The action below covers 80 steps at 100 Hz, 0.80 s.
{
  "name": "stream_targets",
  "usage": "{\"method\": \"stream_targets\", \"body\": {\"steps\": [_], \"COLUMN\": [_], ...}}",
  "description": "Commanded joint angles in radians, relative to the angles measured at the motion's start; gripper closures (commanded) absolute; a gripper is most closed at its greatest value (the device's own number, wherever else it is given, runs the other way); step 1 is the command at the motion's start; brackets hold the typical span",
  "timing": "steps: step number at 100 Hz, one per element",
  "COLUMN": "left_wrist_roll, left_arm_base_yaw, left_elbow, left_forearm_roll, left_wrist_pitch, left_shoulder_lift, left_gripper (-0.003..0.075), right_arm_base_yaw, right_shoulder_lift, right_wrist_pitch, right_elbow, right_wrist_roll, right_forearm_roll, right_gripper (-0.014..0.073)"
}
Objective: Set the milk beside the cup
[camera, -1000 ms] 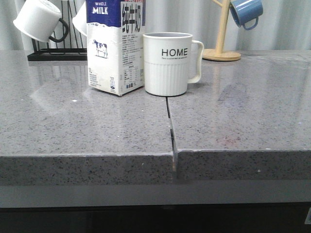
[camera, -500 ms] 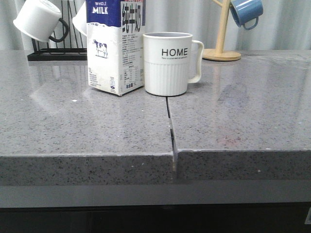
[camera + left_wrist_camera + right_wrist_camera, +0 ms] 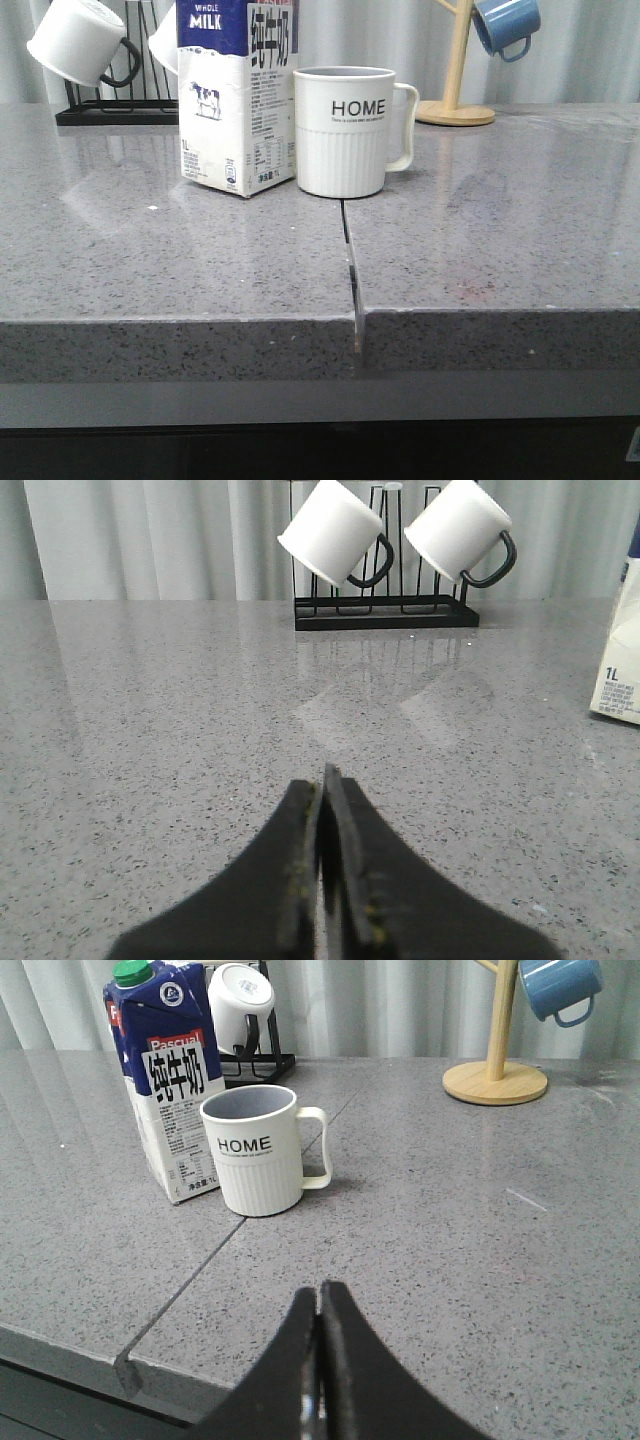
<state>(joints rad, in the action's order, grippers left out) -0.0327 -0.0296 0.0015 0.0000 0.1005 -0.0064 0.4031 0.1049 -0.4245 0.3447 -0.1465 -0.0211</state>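
The milk (image 3: 237, 95), a tall white carton with a dark blue top, stands upright on the grey counter right beside the cup (image 3: 345, 130), on its left. The cup is a white ribbed mug marked HOME, handle to the right. The right wrist view shows both, the milk (image 3: 170, 1090) just behind and beside the cup (image 3: 255, 1150). My right gripper (image 3: 319, 1290) is shut and empty, high over the counter well short of the cup. My left gripper (image 3: 322, 777) is also shut with nothing in it; only the corner of the milk (image 3: 620, 670) shows at that view's edge. Neither gripper appears in the front view.
A black rack (image 3: 115, 110) with white black-handled mugs (image 3: 80, 42) stands at the back left. A wooden mug tree (image 3: 455, 100) with a blue mug (image 3: 507, 25) stands at the back right. A seam (image 3: 350, 260) splits the counter, whose front edge (image 3: 320, 330) is close.
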Motion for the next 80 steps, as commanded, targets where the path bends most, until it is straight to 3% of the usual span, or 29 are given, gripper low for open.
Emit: {"method": "stream_targets", "body": {"steps": [1,22,44,55,65,80], "left_wrist_roll": [-0.002,-0.002,-0.002,-0.002,-0.002,-0.002], "left_arm_base_yaw": [0.003,0.003,0.003,0.003,0.003,0.003], "left_elbow": [0.042,0.042,0.042,0.042,0.042,0.042], "left_forearm_roll": [-0.008,-0.008,-0.008,-0.008,-0.008,-0.008], "left_wrist_pitch": [-0.075,-0.075,-0.075,-0.075,-0.075,-0.075], "left_shoulder_lift": [-0.032,-0.032,-0.032,-0.032,-0.032,-0.030], "left_gripper": [0.0741,0.0741,0.0741,0.0741,0.0741,0.0741], "right_arm_base_yaw": [-0.010,-0.172,-0.398,-0.441,-0.442,-0.443], "right_shoulder_lift": [0.011,0.011,0.010,-0.029,-0.138,-0.136], "right_wrist_pitch": [0.093,0.169,0.439,0.564,0.455,0.424], "right_elbow": [0.000,-0.100,-0.256,-0.360,-0.356,-0.357], "right_wrist_roll": [0.008,0.008,0.008,0.008,0.007,0.007], "right_forearm_roll": [-0.009,-0.010,-0.009,-0.020,-0.058,-0.058], "right_gripper": [0.0643,0.0643,0.0643,0.0643,0.0643,0.0643]}}
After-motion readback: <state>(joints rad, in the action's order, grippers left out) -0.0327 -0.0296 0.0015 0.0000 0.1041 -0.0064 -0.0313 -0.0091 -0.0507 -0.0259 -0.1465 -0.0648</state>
